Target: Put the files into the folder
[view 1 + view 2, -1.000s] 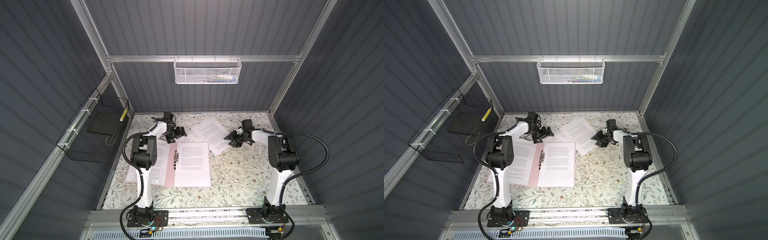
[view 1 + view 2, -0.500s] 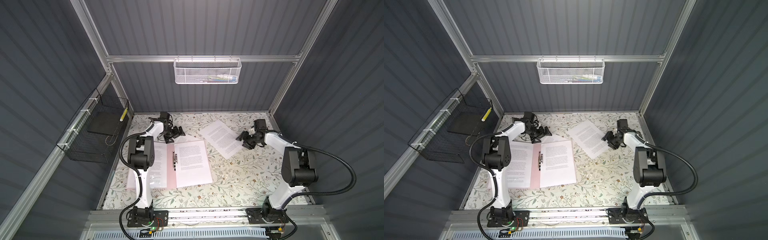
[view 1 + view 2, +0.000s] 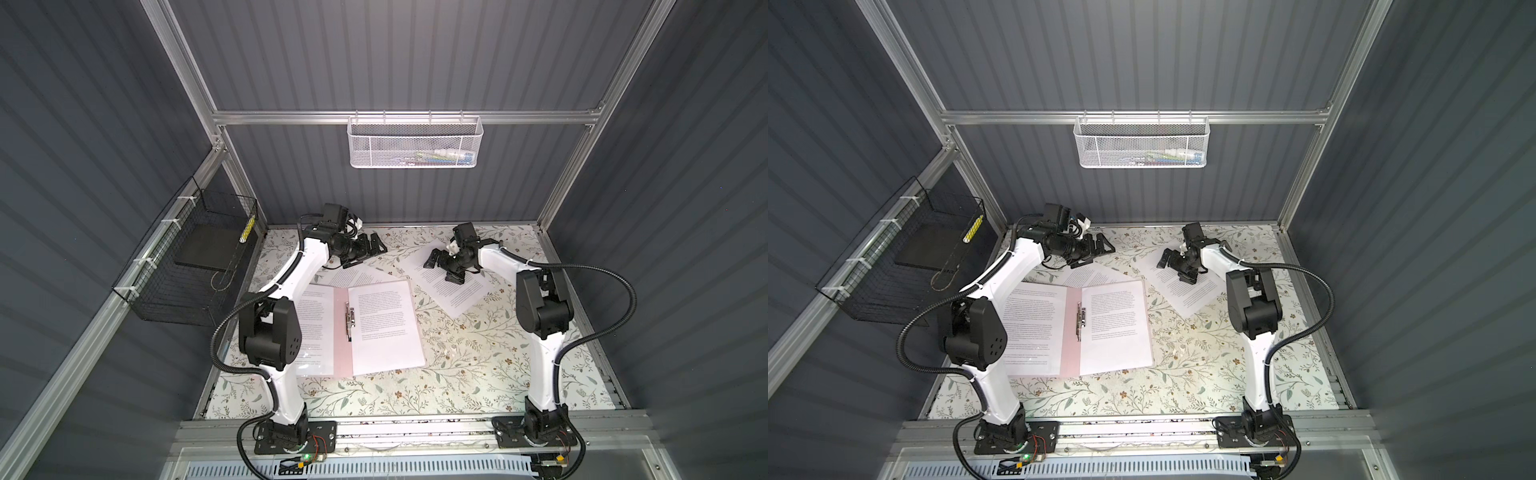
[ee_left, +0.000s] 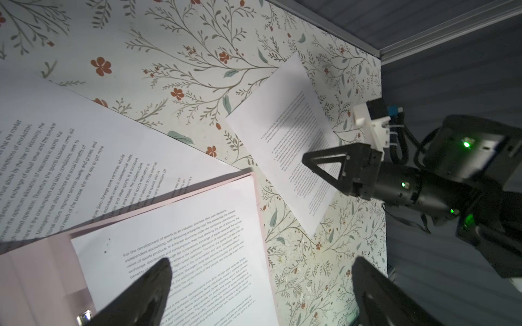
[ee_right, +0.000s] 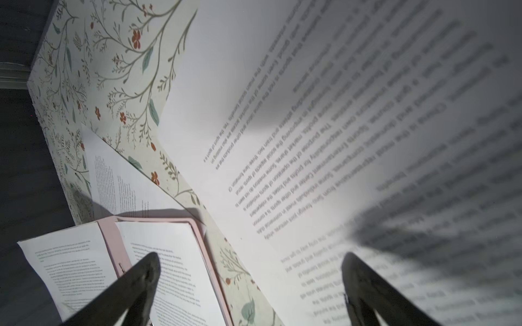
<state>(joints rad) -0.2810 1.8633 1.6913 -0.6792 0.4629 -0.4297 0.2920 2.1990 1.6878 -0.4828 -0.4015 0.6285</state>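
The pink folder [image 3: 343,332] [image 3: 1070,328] lies open on the table's left half, its metal clip on the spine. A printed sheet [image 3: 384,328] rests slightly askew on its right half and another [image 3: 313,328] on its left half. A third sheet [image 3: 353,275] pokes out from under the folder's far edge. A loose sheet [image 3: 457,291] [image 5: 339,127] lies to the right. My right gripper [image 3: 440,268] [image 5: 251,276] hovers open over that sheet's far end, holding nothing. My left gripper [image 3: 376,247] [image 4: 261,285] hangs open beyond the folder's far edge, empty.
A black wire basket [image 3: 187,266] holding a flat black slab hangs on the left wall. A white mesh basket [image 3: 415,143] hangs on the back rail. A floral cloth [image 3: 457,374] covers the table between the side rails.
The loose sheet slid right and toward the front. My right gripper went right with it, then came back left above it, jaws wider. The sheet on the folder's right half turned slightly.
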